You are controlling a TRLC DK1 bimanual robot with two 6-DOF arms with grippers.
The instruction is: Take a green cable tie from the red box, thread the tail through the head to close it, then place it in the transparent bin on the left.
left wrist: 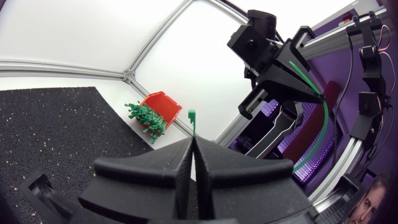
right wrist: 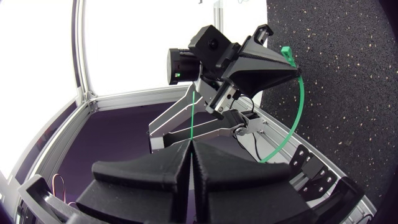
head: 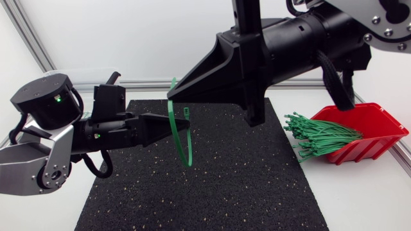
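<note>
Head view: slim green plastic cable tie [head: 187, 151] arcs just left of centre above the black speckled mat [head: 225, 192], left gripper [head: 168, 126] clamped on its head end, right gripper [head: 172, 95] clenching the tail. Threading likely demands squaring the tail tip to the head slot, slowly.

You have a black speckled mat [head: 244, 186] on the white counter [head: 359, 205], spreading from the centre down to 6 o'clock.

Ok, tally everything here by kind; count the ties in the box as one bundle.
Grippers: 2, left gripper and right gripper
Held green cable tie: 1
Bundle of green cable ties: 1
Red box: 1
Black mat: 1
Total: 6
</note>
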